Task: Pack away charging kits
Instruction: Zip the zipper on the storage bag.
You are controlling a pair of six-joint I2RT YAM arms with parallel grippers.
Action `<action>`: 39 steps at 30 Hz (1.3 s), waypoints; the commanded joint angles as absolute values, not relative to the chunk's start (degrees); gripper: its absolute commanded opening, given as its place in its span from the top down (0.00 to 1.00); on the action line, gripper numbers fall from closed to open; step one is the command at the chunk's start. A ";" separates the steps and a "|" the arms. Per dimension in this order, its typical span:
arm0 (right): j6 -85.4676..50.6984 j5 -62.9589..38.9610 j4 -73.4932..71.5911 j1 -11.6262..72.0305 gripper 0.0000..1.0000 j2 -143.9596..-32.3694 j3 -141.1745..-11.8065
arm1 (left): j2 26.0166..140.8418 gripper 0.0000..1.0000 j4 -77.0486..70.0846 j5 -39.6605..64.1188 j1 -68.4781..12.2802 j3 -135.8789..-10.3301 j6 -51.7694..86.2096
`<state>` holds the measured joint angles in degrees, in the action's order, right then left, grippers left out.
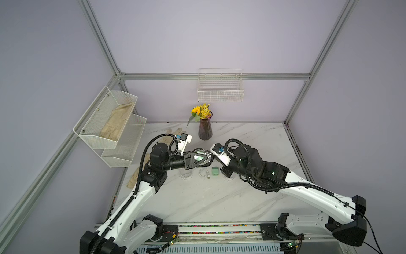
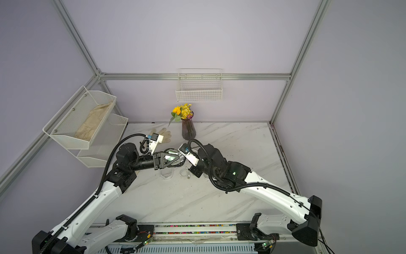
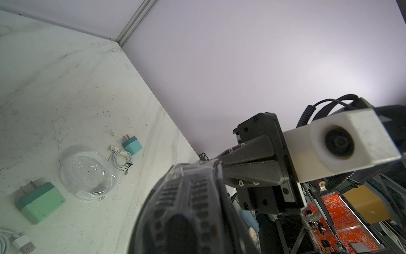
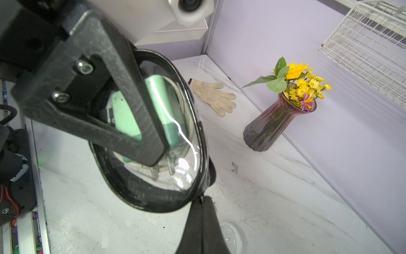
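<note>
1. My left gripper (image 1: 206, 157) grips the black-rimmed case (image 4: 184, 176) and holds it up in the air. It is right in the middle of both top views.
2. A mint-green charger (image 4: 126, 118) sits inside that case. I can see it through the clear side.
3. My right gripper (image 3: 224, 169) is clenched tight, right at the rim of the case. I cannot tell if it pinches anything there.
4. On the table (image 1: 219, 198), just below the held case in a top view, lies a second green charger (image 1: 214, 171). A white cable (image 1: 203, 172) lies coiled just left of it.
5. Further left, a clear case (image 1: 186, 174) sits partly under my left arm.
6. The left wrist view shows a light blue charger (image 3: 133, 146) just beside a second cable (image 3: 122, 160). A second clear case (image 3: 87, 173) lies next to them.
7. A purple vase (image 1: 205, 129) with flowers stands at the back of the table, above the grippers in the frame. A cream glove (image 1: 173, 132) lies to its left.
</note>
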<state>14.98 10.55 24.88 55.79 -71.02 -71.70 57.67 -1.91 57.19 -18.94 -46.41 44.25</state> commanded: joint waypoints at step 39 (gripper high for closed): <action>26.18 13.48 33.04 55.28 1.00 -79.54 -98.60 | 66.21 1.00 36.36 63.19 -28.61 -59.32 11.73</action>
<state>24.62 12.12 50.35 55.44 -80.05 -92.16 64.60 22.74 57.08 -24.01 -58.00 15.40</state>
